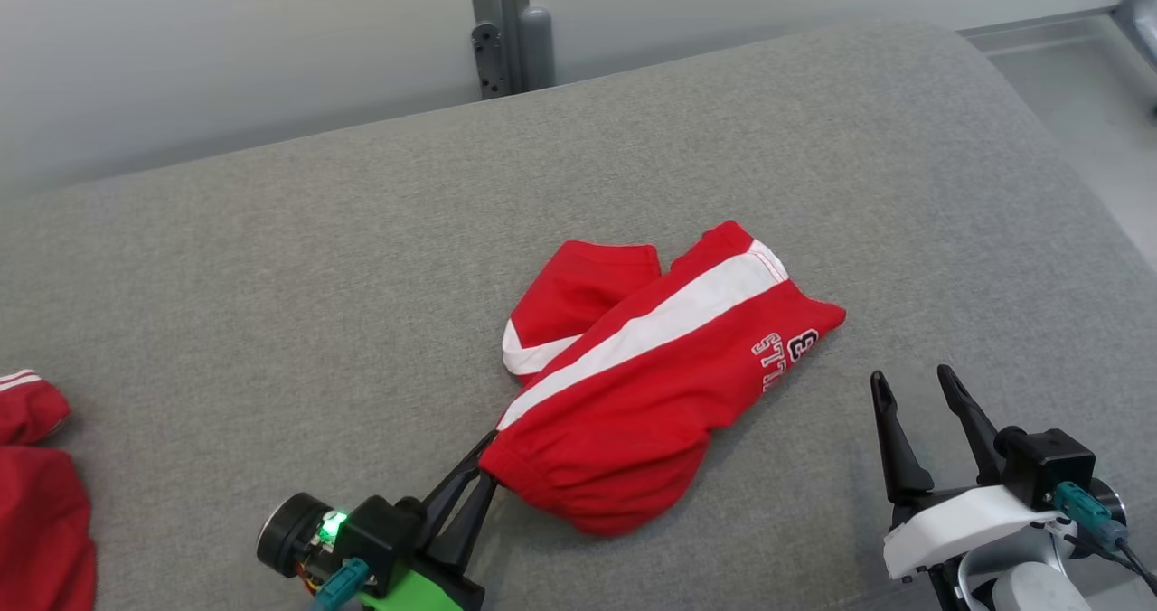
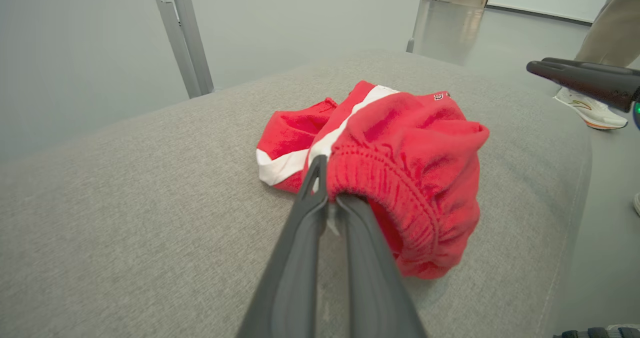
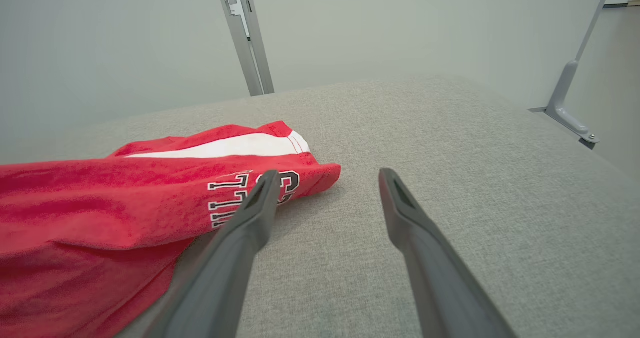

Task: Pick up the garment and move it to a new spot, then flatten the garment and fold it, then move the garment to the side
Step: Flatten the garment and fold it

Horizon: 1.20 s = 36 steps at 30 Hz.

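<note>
The garment [image 1: 651, 367] is a pair of red shorts with a white side stripe and lettering, lying crumpled in the middle of the grey cushioned surface [image 1: 271, 258]. My left gripper [image 1: 485, 459] is shut on the elastic waistband at the garment's near left corner; the left wrist view shows the garment [image 2: 400, 153] pinched at my left gripper [image 2: 327, 190]. My right gripper [image 1: 913, 383] stands open to the right of the garment, nothing between its fingers. In the right wrist view my right gripper [image 3: 325, 175] hovers just beside the lettered edge of the garment [image 3: 125, 198].
Another red garment [image 1: 36, 493] lies at the surface's far left edge. A grey metal post [image 1: 502, 23] stands behind the surface against a pale wall. A person's shoe [image 2: 592, 110] and trouser leg show on the floor beyond the right edge.
</note>
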### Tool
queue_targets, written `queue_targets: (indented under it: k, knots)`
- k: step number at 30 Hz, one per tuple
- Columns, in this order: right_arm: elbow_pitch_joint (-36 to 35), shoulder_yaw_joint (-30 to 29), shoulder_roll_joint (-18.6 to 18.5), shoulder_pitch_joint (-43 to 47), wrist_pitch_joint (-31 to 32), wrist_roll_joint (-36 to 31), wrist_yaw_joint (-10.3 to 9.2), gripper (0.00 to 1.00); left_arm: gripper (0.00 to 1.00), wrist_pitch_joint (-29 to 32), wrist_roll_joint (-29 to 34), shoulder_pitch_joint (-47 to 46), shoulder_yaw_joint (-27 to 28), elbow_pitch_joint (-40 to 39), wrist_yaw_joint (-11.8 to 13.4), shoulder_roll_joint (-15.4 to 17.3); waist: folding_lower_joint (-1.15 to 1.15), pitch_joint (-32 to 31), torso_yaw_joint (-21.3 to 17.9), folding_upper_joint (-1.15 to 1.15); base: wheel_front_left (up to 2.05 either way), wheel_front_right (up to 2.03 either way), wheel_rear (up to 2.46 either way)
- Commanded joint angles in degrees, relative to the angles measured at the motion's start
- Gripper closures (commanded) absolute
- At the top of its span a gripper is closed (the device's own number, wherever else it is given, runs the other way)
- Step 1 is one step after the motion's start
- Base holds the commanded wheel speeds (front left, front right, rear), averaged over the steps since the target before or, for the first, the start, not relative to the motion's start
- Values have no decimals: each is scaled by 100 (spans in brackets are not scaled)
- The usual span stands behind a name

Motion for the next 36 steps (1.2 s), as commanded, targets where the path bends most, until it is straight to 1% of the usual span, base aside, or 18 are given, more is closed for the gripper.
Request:
queue_targets:
  k: [1,4,6,7,8,9,10,14,17,23,28,32,36]
  knots:
    - [18,11,-36,-51,-16,-41,1,0,100,-18,81,158,169,39,-103,-36,0,-28,380,0,0,0,0]
    - [52,43,-91,-57,-16,-20,1,0,100,-19,259,365,547,74,-368,-190,0,-66,543,0,0,0,0]
    - [77,70,-109,-46,-16,-20,1,0,100,-19,351,476,775,109,-489,-295,0,-90,634,0,0,0,0]
    - [82,73,-113,-35,-16,-16,1,0,83,-18,407,508,867,123,-534,-349,0,-101,674,0,0,0,0]
    - [93,88,-118,-20,-16,-16,1,0,58,-18,462,549,963,147,-579,-415,0,-118,708,0,0,0,0]
    - [104,103,-123,-7,-16,-14,1,0,19,-19,524,588,1051,168,-616,-476,0,-136,734,0,0,0,0]
    - [112,107,-128,2,-16,-10,1,0,0,-19,565,626,1133,181,-658,-535,0,-150,755,0,0,0,0]
    - [124,165,-156,13,-16,-6,1,0,0,-18,629,799,1415,284,-754,-664,0,-198,790,0,0,0,0]
    - [111,170,-189,1,-16,18,1,0,0,-18,676,943,1614,343,-784,-687,0,-231,784,0,0,0,0]
    - [31,96,-259,71,-16,26,1,0,0,-18,781,1326,2367,232,-795,-840,0,-294,761,0,0,0,0]
    - [-83,-31,-325,156,-16,-37,1,0,0,-18,947,1630,3192,-66,-793,-1131,0,-361,790,0,0,0,0]
    - [-164,-150,-381,214,-16,-98,1,0,0,-18,1017,1812,3665,-167,-800,-1381,0,-448,864,0,0,0,0]
    - [-228,-242,-398,261,-16,-150,1,0,0,-18,917,1890,4114,-178,-805,-1594,0,-529,918,0,0,0,0]
